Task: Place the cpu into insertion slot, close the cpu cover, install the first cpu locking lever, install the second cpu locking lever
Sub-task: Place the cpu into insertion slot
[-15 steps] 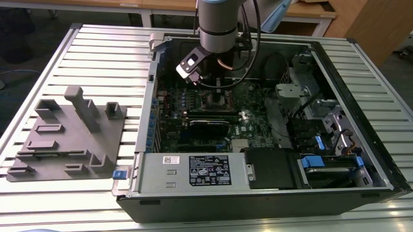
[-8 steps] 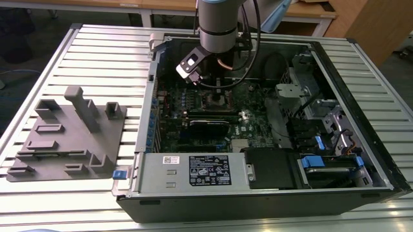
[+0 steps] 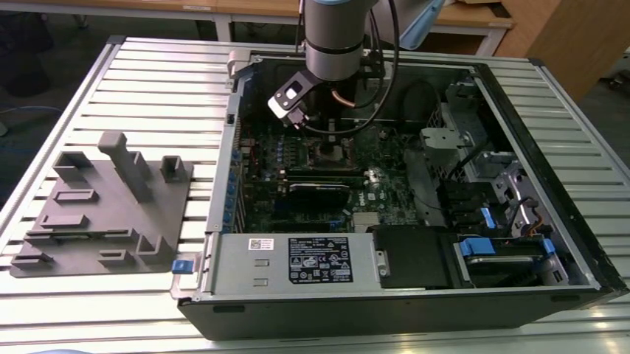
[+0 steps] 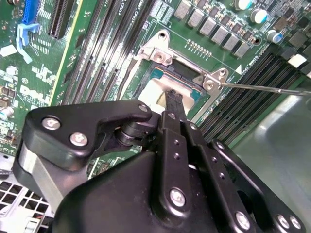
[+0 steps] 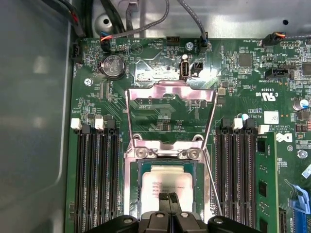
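Observation:
The cpu (image 5: 167, 182), a silvery-tan square chip, lies flat in the insertion slot (image 5: 132, 187) on the green motherboard; it also shows in the second wrist view (image 4: 156, 90). The cpu cover (image 5: 170, 90), a thin silver frame, stands swung open beyond the slot, with the board visible through its window. A thin wire locking lever (image 5: 212, 182) is raised beside the slot and shows again as a lever (image 4: 265, 89) sticking out sideways. My gripper (image 5: 168, 198) is shut, its tips together right over the chip's middle, seen also in the second wrist view (image 4: 173, 96) and from outside (image 3: 333, 131).
Black memory slots (image 5: 95, 179) flank the socket on both sides. The open computer case (image 3: 512, 110) holds a power supply box (image 3: 295, 262), drive bays (image 3: 492, 258) and cables (image 3: 418, 96). A grey parts fixture (image 3: 103, 214) sits on the slatted table at the exterior view's left.

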Robot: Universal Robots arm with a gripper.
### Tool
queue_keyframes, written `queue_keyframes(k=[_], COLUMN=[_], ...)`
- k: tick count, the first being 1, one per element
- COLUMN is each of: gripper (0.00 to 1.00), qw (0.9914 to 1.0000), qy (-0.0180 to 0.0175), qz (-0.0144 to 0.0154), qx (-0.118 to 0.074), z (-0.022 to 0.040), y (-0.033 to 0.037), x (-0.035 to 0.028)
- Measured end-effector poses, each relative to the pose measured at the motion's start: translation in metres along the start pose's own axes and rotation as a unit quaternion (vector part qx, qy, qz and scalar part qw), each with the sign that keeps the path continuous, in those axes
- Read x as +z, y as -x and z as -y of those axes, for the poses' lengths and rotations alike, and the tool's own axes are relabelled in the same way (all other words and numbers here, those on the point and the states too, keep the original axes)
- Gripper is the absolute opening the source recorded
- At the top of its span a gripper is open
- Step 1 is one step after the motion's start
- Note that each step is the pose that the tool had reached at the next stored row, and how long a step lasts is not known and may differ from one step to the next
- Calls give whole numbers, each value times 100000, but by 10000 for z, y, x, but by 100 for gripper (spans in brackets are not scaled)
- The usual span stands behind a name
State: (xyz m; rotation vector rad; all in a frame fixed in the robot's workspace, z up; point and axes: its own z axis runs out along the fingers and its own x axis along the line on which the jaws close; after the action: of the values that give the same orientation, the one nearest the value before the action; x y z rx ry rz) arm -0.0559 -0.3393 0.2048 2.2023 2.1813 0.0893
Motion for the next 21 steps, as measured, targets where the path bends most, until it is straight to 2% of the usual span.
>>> queue_keyframes(k=[5, 12, 21], gripper=[11, 11, 11], qw=[100000, 99987, 99986], qy=[-31, -17, -44], qz=[-9, 88, 133], qx=[178, 1590, 1692], z=[-17, -38, -35], y=[-1, 0, 2], x=[5, 26, 57])
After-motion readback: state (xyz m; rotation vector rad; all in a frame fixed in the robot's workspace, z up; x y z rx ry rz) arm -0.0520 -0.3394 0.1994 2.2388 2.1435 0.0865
